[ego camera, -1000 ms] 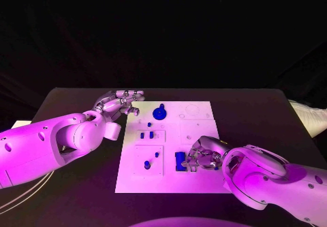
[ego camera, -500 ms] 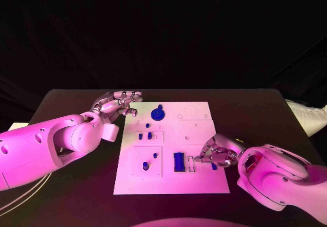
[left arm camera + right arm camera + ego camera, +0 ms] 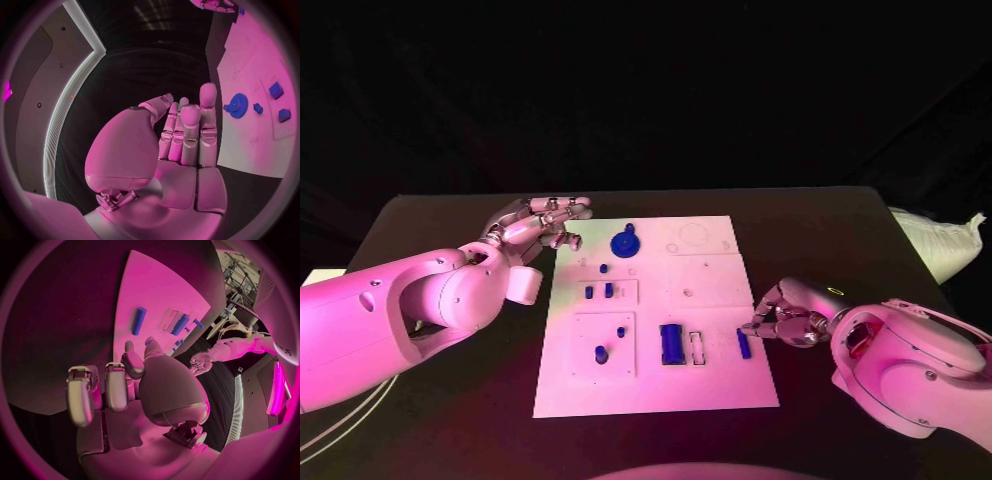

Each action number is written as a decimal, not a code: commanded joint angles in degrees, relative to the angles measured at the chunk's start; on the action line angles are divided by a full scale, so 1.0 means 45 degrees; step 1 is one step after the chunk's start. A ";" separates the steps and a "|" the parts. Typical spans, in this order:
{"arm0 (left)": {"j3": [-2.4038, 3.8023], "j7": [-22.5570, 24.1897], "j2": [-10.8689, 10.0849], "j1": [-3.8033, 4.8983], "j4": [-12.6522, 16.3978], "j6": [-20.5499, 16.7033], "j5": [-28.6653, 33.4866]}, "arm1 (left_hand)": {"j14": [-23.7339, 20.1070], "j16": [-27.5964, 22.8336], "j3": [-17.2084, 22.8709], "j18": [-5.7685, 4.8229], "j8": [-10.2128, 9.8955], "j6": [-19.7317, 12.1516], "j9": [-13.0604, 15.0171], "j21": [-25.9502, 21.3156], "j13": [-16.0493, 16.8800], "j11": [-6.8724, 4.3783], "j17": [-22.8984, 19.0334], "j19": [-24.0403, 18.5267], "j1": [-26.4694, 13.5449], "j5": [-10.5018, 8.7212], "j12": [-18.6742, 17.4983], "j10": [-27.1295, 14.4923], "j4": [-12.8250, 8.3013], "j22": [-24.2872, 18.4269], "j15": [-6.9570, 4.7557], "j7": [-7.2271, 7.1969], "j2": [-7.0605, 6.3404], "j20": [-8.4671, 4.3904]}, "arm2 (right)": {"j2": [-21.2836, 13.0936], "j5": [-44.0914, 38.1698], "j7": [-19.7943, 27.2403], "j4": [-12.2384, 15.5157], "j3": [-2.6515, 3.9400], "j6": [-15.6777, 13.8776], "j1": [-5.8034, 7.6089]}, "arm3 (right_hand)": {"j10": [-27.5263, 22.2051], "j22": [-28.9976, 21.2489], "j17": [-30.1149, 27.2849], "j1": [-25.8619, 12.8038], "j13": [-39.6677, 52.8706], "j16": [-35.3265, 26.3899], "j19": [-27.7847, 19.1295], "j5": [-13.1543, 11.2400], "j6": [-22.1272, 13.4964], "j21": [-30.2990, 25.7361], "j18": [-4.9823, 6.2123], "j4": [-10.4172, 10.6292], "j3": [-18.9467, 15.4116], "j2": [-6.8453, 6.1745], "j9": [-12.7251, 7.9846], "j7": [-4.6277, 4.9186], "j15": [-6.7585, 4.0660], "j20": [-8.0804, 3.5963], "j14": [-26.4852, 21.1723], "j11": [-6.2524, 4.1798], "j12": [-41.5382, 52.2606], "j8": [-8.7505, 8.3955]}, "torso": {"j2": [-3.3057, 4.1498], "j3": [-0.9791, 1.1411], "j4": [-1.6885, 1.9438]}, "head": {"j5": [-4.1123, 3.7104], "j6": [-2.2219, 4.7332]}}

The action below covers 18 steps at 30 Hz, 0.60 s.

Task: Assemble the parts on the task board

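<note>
**Q:** Which step was under way?

**A:** The right hand [image 3: 788, 322], fingers curled in on nothing, sat at the white task board [image 3: 711, 385] just beside a loose blue rod [image 3: 743, 343]. The left hand [image 3: 538, 226], empty and fingers together, rested off the board.

**Q:** Next?

**A:** Likely pinching that rod for seating.

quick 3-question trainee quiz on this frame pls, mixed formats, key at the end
1. True or false: the right hand is holding the blue gear.
2. Which lies nearest the right hand: A) blue gear, B) blue bar, C) small blue peg?
3. Fill in: the left hand sits beside the task board's ____ corner, nearest the gear.

Key: 1 false; 2 B; 3 far left.
</note>
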 commanded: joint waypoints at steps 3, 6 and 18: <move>-0.0004 0.0057 0.0002 -0.0005 0.0007 0.0272 0.0042 | -0.0103 -0.0064 -0.0058 0.0194 0.0058 -0.0007 -0.0001 -0.0085 0.0020 -0.0016 -0.0015 -0.0091 0.0036 -0.0056 0.0087 -0.0049 -0.0002 -0.0013 0.0008 -0.0031 0.0122 0.0010 | 0.0097 -0.1112 -0.0396 -0.0107 -0.0028 0.1150 -0.0051 | 0.0021 0.2718 0.0186 -0.0220 0.0021 0.0065 0.0840 -0.0165 0.0248 0.0084 -0.0172 0.0250 -0.0158 -0.0251 -0.0019 -0.0027 0.0047 0.0086 0.0773 0.0037 -0.0031 -0.0065 | 0.0011 0.0000 0.0020 | -0.0005 -0.0032; -0.0007 0.0053 -0.0006 -0.0006 0.0008 0.0276 0.0042 | -0.0103 -0.0064 -0.0058 0.0194 0.0058 -0.0007 -0.0001 -0.0085 0.0020 -0.0016 -0.0015 -0.0091 0.0036 -0.0056 0.0087 -0.0049 -0.0002 -0.0013 0.0008 -0.0031 0.0122 0.0010 | 0.0229 -0.1186 -0.0399 -0.0164 -0.0045 0.1259 -0.0101 | 0.0017 0.2713 0.0182 -0.0248 0.0013 0.0061 0.0836 -0.0224 0.0295 0.0080 -0.0170 0.0305 -0.0223 -0.0297 -0.0019 -0.0040 0.0039 0.0079 0.0771 0.0027 -0.0057 -0.0079 | 0.0010 -0.0010 0.0011 | 0.0022 -0.0049; -0.0012 0.0021 -0.0035 -0.0008 0.0001 0.0295 0.0042 | -0.0118 -0.0059 -0.0108 0.0197 0.0070 -0.0014 -0.0003 -0.0140 0.0018 -0.0019 -0.0039 -0.0096 0.0006 -0.0052 0.0123 -0.0072 -0.0003 -0.0050 0.0009 -0.0036 0.0155 0.0011 | 0.0634 -0.1356 -0.0335 -0.0278 -0.0089 0.1350 -0.0265 | 0.0018 0.2705 0.0188 -0.0258 0.0025 0.0061 0.0829 -0.0330 0.0338 0.0071 -0.0168 0.0359 -0.0346 -0.0428 -0.0021 -0.0051 0.0029 0.0069 0.0771 0.0020 -0.0064 -0.0121 | -0.0008 -0.0018 0.0006 | 0.0071 -0.0099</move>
